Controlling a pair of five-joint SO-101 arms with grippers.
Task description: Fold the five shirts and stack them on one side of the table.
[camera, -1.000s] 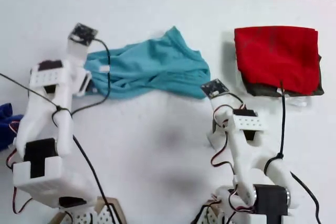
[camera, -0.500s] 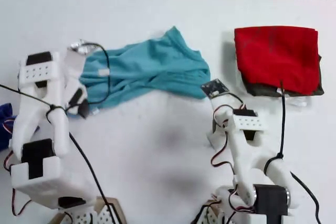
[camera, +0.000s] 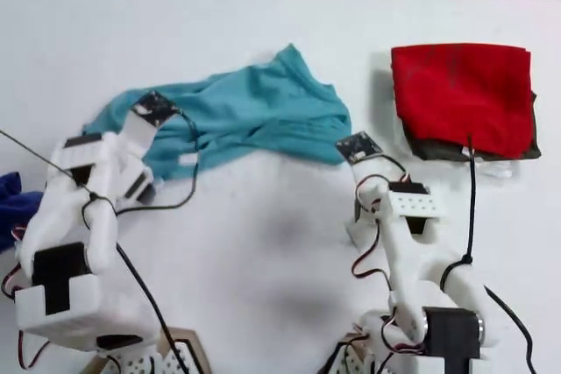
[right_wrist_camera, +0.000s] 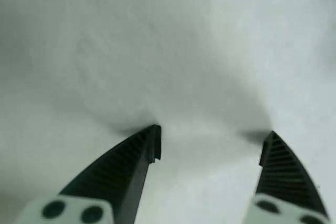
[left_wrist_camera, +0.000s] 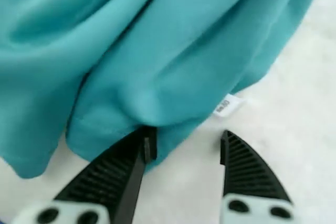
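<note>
Nearest us, our right gripper (right_wrist_camera: pixel 210 140) hangs over the bare white table (camera: pixel 263 251) with its fingers spread, holding nothing; our left gripper (left_wrist_camera: pixel 186 141) is likewise spread, one finger at the hem of the crumpled teal shirt (camera: pixel 263 107), beside its white label (left_wrist_camera: pixel 227 106); farther right we see a folded red shirt (camera: pixel 460 89) lying on a dark shirt (camera: pixel 429 151).

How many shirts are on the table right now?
4: crumpled teal shirt mid-table; folded red shirt stacked on a dark shirt; blue cloth at the edge by the left arm. More may be hidden.
</note>
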